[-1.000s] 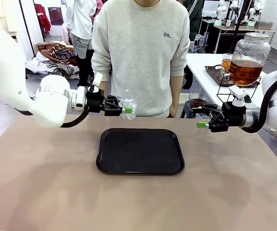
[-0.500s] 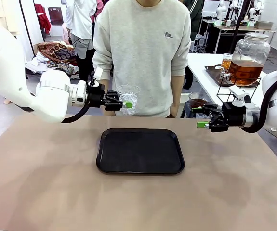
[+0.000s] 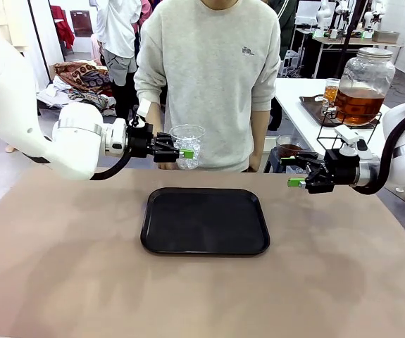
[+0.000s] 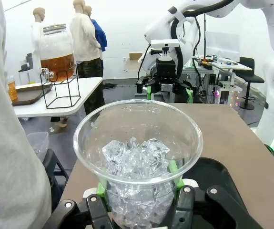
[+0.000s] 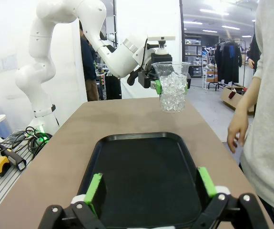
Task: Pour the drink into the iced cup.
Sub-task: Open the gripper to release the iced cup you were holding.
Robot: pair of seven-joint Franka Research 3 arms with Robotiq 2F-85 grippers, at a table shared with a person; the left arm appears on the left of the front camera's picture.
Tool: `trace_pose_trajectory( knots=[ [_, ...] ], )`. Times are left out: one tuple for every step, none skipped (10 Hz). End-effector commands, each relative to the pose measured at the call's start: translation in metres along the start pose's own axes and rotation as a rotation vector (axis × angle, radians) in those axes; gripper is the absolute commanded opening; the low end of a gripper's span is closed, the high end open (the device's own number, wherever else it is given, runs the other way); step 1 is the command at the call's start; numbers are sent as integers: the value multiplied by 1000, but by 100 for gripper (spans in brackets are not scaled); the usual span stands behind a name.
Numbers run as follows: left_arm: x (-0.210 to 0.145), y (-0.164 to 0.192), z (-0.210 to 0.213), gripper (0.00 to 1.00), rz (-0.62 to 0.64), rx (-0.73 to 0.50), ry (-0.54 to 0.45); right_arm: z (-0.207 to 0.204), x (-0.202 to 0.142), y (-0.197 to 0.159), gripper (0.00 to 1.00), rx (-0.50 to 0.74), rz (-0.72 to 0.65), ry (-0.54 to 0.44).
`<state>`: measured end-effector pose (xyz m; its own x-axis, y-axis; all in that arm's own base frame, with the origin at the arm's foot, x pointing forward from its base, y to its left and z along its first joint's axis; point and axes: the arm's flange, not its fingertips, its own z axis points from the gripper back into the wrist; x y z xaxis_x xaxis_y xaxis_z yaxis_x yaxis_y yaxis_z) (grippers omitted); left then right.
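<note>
Jaws of the left gripper (image 3: 181, 152) clasp the iced cup (image 3: 187, 146), tilted a second ago, now upright in the air, a little left of the tray's middle; right gripper (image 3: 294, 171) jaws gape empty, so nothing to pour yet.

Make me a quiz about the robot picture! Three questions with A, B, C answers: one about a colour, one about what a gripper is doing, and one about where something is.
1. What colour is the tray?
A black B white C red

2. How is the right gripper?
A shut on a bottle B shut on a spoon C open and empty

3. Where is the iced cup?
A on the tray B in the left gripper, up in the air C in the right gripper

Answers:
1 A, it looks black all over.
2 C, its fingers stand apart with nothing between.
3 B, that gripper clamps its sides, clear of the tray.
</note>
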<state>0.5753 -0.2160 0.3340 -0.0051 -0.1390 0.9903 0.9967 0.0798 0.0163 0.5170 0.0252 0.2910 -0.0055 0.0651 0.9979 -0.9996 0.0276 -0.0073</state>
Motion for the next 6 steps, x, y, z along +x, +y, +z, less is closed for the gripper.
trace_pose_trajectory(
  knots=[
    [3, -2, 0, 58, -7, 0, -5, -2, 4, -3, 100, 2, -1, 6],
    [3, -2, 0, 58, -7, 0, -5, -2, 4, -3, 100, 2, -1, 6],
    [3, -2, 0, 58, -7, 0, -5, -2, 4, -3, 100, 2, -1, 6],
    [3, -2, 0, 58, -7, 0, -5, -2, 4, -3, 100, 2, -1, 6],
    [3, -2, 0, 58, -7, 0, -5, -2, 4, -3, 100, 2, -1, 6],
    [3, -2, 0, 58, -7, 0, -5, -2, 4, -3, 100, 2, -1, 6]
  ],
)
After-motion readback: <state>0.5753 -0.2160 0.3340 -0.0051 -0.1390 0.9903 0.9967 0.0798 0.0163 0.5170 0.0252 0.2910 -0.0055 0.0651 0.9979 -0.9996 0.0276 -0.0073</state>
